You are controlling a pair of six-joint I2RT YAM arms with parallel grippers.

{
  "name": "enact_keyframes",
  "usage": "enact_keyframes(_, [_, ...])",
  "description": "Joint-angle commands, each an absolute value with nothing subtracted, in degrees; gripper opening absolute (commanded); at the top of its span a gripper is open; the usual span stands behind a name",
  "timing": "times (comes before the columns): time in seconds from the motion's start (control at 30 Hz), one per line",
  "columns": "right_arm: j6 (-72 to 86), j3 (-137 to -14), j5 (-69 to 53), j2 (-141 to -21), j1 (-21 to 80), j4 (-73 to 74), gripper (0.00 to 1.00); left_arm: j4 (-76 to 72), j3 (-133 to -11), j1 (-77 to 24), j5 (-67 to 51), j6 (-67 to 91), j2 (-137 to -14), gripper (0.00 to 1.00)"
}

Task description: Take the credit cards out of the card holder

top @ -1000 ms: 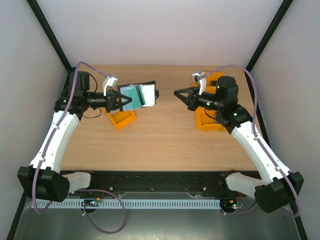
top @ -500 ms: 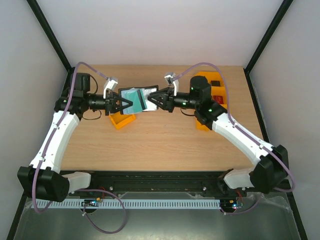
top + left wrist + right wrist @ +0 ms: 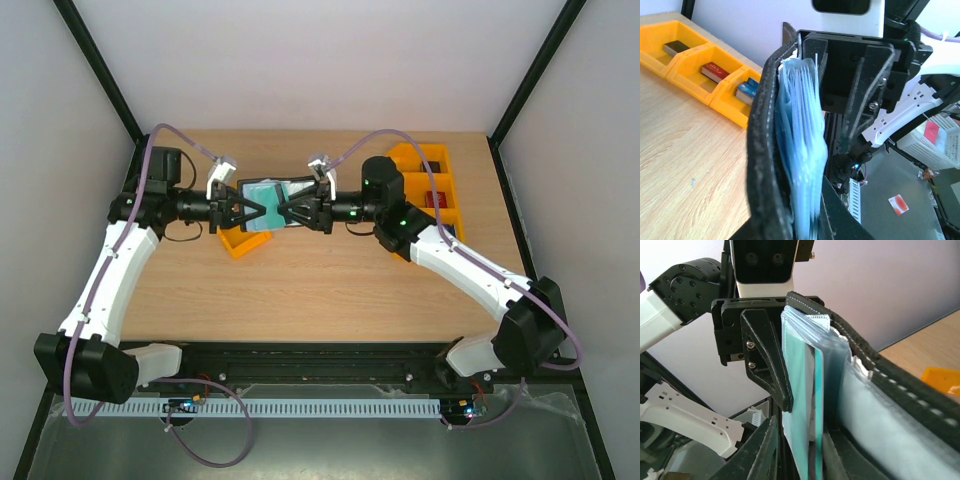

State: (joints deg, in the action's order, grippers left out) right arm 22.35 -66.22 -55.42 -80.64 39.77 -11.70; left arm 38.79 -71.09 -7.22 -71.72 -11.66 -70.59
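the left gripper (image 3: 246, 210) is clamped on the card holder (image 3: 268, 189), holding it up off the table above a small orange bin (image 3: 243, 243). the holder is open, its black stitched cover to one side and a stack of clear plastic sleeves (image 3: 801, 150) fanned beside it. the teal credit cards (image 3: 801, 405) sit in the nearest sleeve, edges showing past the pocket mouth.

the right gripper (image 3: 290, 212) has its tips at the holder, facing the left one head-on. in its wrist view the jaws stand narrowly apart, one on each side of the teal card edge. whether the pads actually bite the card cannot be told.

to do this step well, the pinch should probably land on the card alone, not on the soft sleeve film, or the whole sleeve will drag along. the pull looks best made straight along the pocket, away from the left gripper, which must hold firm. the larger orange tray (image 3: 432, 168) lies further right, behind the right arm.
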Motion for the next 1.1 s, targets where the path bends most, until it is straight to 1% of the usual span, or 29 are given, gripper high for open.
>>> enact_keyframes(0.0, [24.1, -65.5, -59.3, -80.9, 40.7, -19.2, 0.19, 38.6, -72.8, -7.6, -74.5, -13.2, -70.2, 0.02])
enact_keyframes(0.1, [24.3, -65.3, -59.3, -81.0, 40.8, -19.2, 0.04, 38.8, -72.8, -7.6, -74.5, -13.5, -70.1, 0.02])
enact_keyframes(0.13, [24.2, -65.2, -59.6, -81.0, 40.9, -19.2, 0.02, 38.8, -72.8, -7.6, -74.6, -13.4, -70.1, 0.02])
enact_keyframes(0.27, [22.6, -64.8, -58.5, -79.4, 40.9, -17.6, 0.02, 38.7, -72.6, -7.6, -74.9, -13.5, -70.1, 0.03])
enact_keyframes(0.3, [22.1, -64.8, -57.4, -79.1, 40.8, -17.0, 0.02, 38.6, -72.6, -7.6, -75.0, -13.5, -70.1, 0.08])
enact_keyframes(0.33, [21.8, -64.8, -56.7, -78.7, 40.8, -16.8, 0.01, 38.5, -72.4, -7.6, -75.2, -13.6, -70.1, 0.17])
enact_keyframes(0.37, [21.9, -64.8, -56.5, -78.5, 40.9, -16.8, 0.02, 38.5, -72.3, -7.6, -75.5, -13.5, -70.1, 0.21])
enact_keyframes(0.47, [22.1, -65.0, -56.3, -78.0, 40.8, -17.3, 0.02, 38.5, -71.8, -7.6, -76.5, -13.6, -70.0, 0.3])
enact_keyframes(0.5, [22.0, -65.0, -56.1, -77.8, 40.8, -17.4, 0.02, 38.5, -71.8, -7.6, -76.5, -13.8, -70.0, 0.31])
enact_keyframes(0.57, [21.5, -65.1, -55.7, -77.4, 40.7, -16.9, 0.02, 38.6, -71.8, -7.6, -76.5, -13.9, -69.9, 0.31])
enact_keyframes(0.77, [21.4, -64.9, -55.5, -76.9, 40.2, -16.3, 0.02, 38.9, -71.8, -7.6, -77.5, -14.3, -70.0, 0.25])
enact_keyframes(1.0, [21.2, -64.7, -55.9, -76.3, 38.9, -15.1, 0.02, 40.1, -72.0, -7.6, -77.4, -15.7, -70.0, 0.28])
enact_keyframes(1.07, [21.1, -64.5, -56.3, -76.0, 38.8, -15.1, 0.02, 40.0, -72.0, -7.6, -77.2, -15.7, -70.2, 0.27])
